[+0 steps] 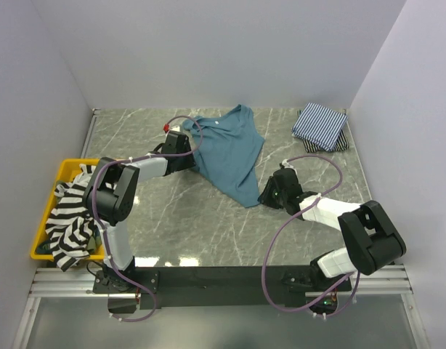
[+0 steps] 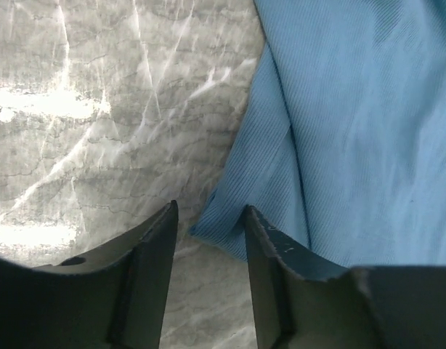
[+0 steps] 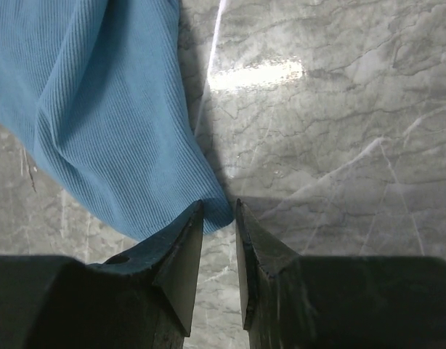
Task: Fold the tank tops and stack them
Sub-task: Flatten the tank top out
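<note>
The teal-blue tank top [image 1: 230,149] lies spread and rumpled on the marble table at centre back. My left gripper [image 1: 195,161] is at its left edge. In the left wrist view the left gripper [image 2: 208,218] is open, with a corner of the teal top [image 2: 339,131] lying between the fingertips. My right gripper [image 1: 266,195] is at the top's near corner. In the right wrist view the right gripper [image 3: 219,214] stands with jaws a narrow gap apart, and the tip of the teal top [image 3: 99,123] reaches just between them. The pinstriped top [image 1: 321,127] lies folded at back right. The black-and-white striped top [image 1: 69,218] hangs in the bin. The olive-green top is not clearly visible.
A yellow plastic bin [image 1: 43,218] stands at the table's left edge, with striped cloth spilling over its near rim. Grey walls close the table at the back and on both sides. A black rail with both arm bases runs along the near edge.
</note>
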{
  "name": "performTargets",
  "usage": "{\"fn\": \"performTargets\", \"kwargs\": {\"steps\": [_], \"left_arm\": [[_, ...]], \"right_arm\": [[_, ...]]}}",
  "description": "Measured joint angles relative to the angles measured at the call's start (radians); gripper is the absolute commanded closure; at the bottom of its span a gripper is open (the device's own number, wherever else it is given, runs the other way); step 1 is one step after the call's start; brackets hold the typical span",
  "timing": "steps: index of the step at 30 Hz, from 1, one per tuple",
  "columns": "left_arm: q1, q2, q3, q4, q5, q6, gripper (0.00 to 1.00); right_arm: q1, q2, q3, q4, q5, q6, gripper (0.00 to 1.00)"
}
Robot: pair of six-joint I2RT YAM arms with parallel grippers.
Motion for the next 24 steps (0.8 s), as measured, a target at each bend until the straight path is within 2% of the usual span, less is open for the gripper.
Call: {"fn": "performTargets", "kwargs": {"steps": [2,7,10,11,12,13,16,20,24], "left_arm": [[0.000,0.000,0.000,-0.005,0.001,0.006,0.52],[0.000,0.000,0.002,-0.022,0.014,0.023,0.63],[0.000,0.001,0.009,-0.031,0.029,0.025,0.78],[0.000,0.003,0.014,-0.033,0.034,0.025,0.90],[0.000,0.008,0.022,-0.036,0.036,0.026,0.95],[0.000,0.013,0.031,-0.036,0.040,0.026,0.99],[0.000,0.013,0.038,-0.043,0.048,0.032,0.99],[-0.001,-0.047,0.035,-0.099,0.054,0.018,0.99],[-0.001,-0.235,0.023,-0.178,0.061,-0.040,0.99]], "right_arm": [[0.002,0.000,0.000,0.003,-0.007,0.001,0.68],[0.015,0.001,0.000,0.011,-0.011,0.005,0.68],[0.017,0.014,0.001,0.021,-0.009,0.006,0.71],[0.017,0.021,0.004,0.028,-0.009,0.008,0.75],[0.017,0.030,0.010,0.029,-0.009,0.009,0.84],[0.017,0.036,0.015,0.028,-0.006,0.008,0.88],[0.016,0.036,0.024,0.007,0.006,0.011,1.00],[0.002,-0.047,0.049,-0.097,0.058,0.003,1.00],[-0.047,-0.236,0.135,-0.237,0.154,-0.028,1.00]]}}
